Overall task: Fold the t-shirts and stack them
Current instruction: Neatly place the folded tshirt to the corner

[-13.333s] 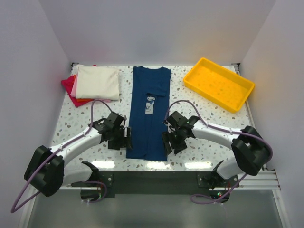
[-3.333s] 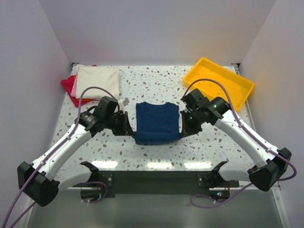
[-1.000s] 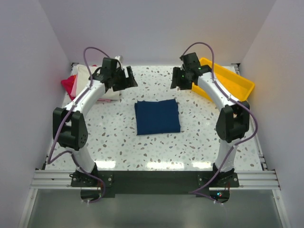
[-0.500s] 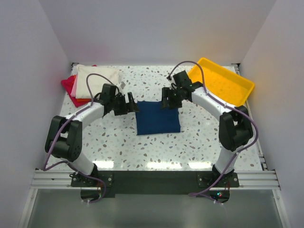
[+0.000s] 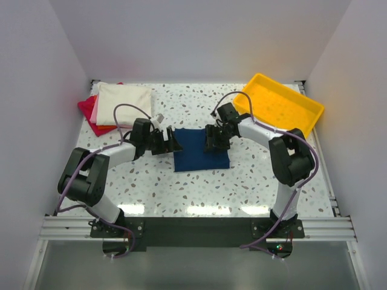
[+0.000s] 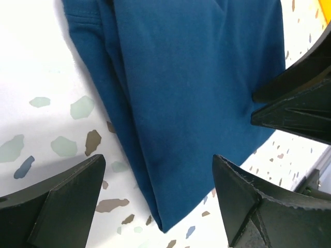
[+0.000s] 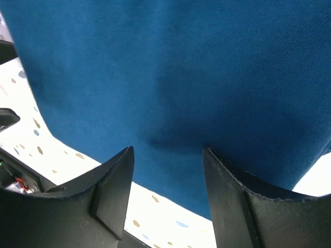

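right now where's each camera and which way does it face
Top external: above and behind, looking down at the table; both arms show.
Left wrist: on the left arm, looking down past the open left gripper.
Right wrist: likewise, past the part-open right gripper.
All three share the blue shirt.

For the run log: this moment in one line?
navy t-shirt: folded, mid-table | left gripper: open, straddling left edge | right gripper: part open over right side | folded stack: far left
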Tool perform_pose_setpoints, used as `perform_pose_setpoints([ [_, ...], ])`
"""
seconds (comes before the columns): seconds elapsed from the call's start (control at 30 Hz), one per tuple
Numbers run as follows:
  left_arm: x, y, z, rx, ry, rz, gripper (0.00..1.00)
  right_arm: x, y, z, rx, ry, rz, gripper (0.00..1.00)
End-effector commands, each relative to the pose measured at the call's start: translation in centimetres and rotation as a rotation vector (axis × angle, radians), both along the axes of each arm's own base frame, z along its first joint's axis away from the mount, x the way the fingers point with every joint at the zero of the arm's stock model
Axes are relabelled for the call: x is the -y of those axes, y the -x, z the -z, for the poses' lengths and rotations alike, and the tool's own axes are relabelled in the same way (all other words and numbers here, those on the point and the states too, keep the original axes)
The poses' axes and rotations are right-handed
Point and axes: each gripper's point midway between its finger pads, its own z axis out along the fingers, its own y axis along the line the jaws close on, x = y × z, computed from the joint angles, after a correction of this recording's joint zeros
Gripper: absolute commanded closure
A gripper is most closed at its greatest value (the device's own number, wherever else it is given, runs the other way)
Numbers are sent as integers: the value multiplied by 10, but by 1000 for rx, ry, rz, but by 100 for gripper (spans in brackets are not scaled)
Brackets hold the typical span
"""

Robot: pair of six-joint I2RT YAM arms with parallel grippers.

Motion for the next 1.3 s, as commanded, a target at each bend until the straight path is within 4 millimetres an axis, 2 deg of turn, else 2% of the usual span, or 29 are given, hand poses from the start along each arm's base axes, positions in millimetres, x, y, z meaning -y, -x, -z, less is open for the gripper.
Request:
perform_pose_setpoints([
  [0.0,0,-13,0,60,12,-54,11,-3,-6,1,20,-14,18,41],
  [0.4,6,-6,16,100,124,-110,10,0,-5,4,16,3,31,41],
  [0.63,3,-4,33,89,118,-137,10,2,-6,0,27,11,38,42],
  [0.97,7,0,59,58,131,-119,10,3,-6,0,22,17,38,41],
  [1.27,35,22,72,-3,166,-34,11,2,-7,2,15,21,38,42],
])
